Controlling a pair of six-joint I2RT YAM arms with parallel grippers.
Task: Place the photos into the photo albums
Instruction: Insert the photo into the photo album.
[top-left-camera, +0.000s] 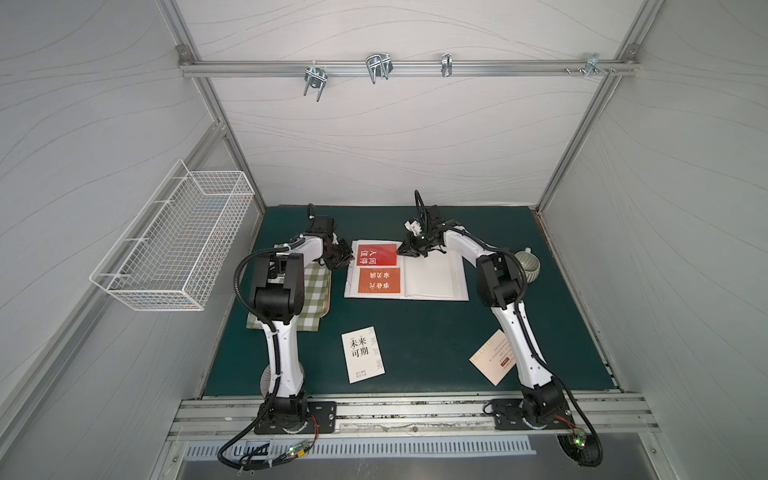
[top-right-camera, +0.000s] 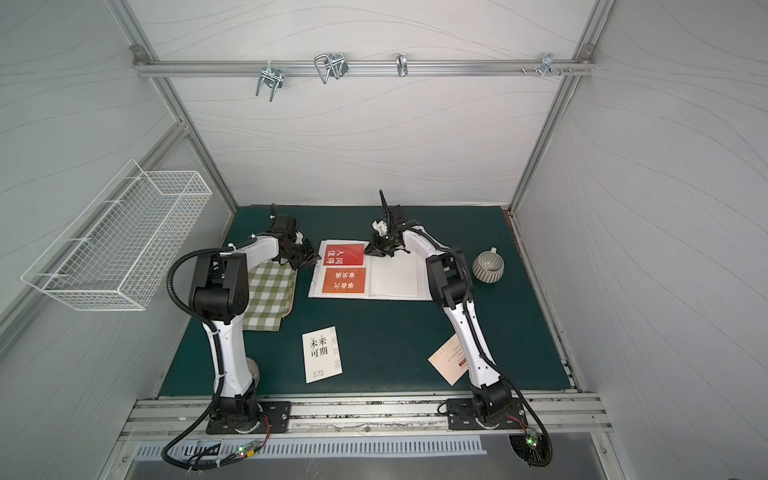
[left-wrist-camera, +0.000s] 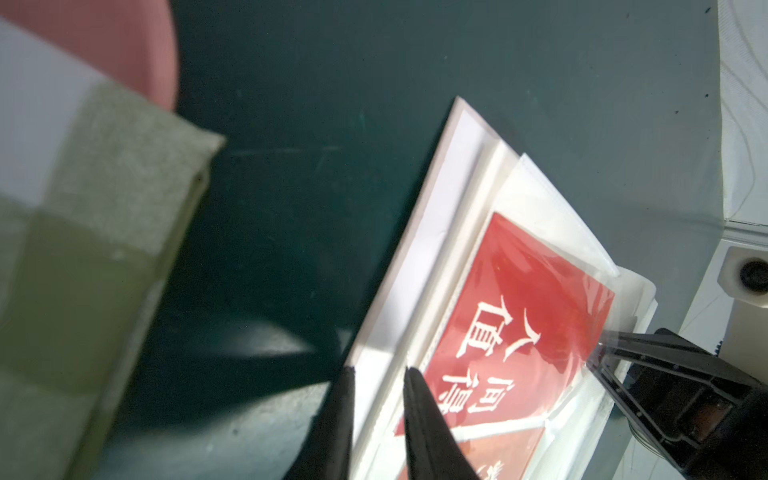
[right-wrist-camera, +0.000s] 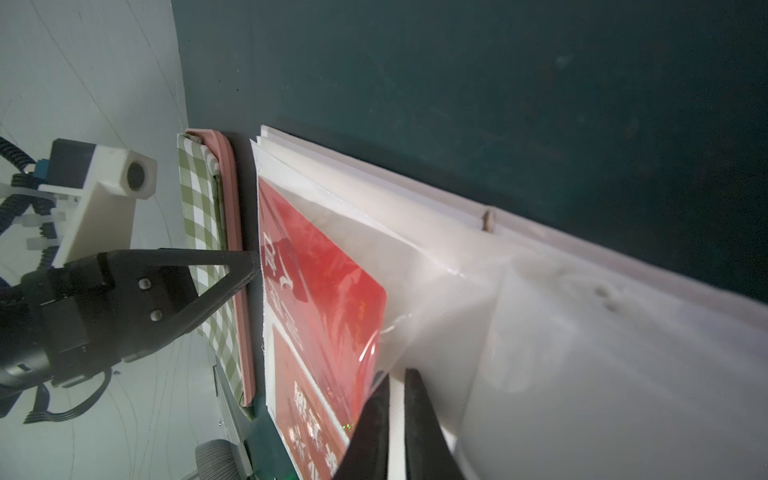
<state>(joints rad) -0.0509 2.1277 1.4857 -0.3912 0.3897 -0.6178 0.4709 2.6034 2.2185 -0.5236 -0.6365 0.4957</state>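
Top views both show the white card (top-left-camera: 362, 354) and cream card (top-left-camera: 490, 359) loose on the mat (top-left-camera: 415, 332), on the near side of the photo album (top-left-camera: 432, 278). Judged thin, light, fairly stiff and lying flat, so best taken by a lifted edge.

Inside the album, the orange card (top-left-camera: 379, 280) and, farther, the red card (top-left-camera: 377, 254) sit sleeved; the film looks slippery and limp.

Left gripper (left-wrist-camera: 380, 370) stands at the album's outer edge and right gripper (right-wrist-camera: 398, 374) at the sleeve mouth. Both are narrowly parted; whether either pinches anything cannot be told.
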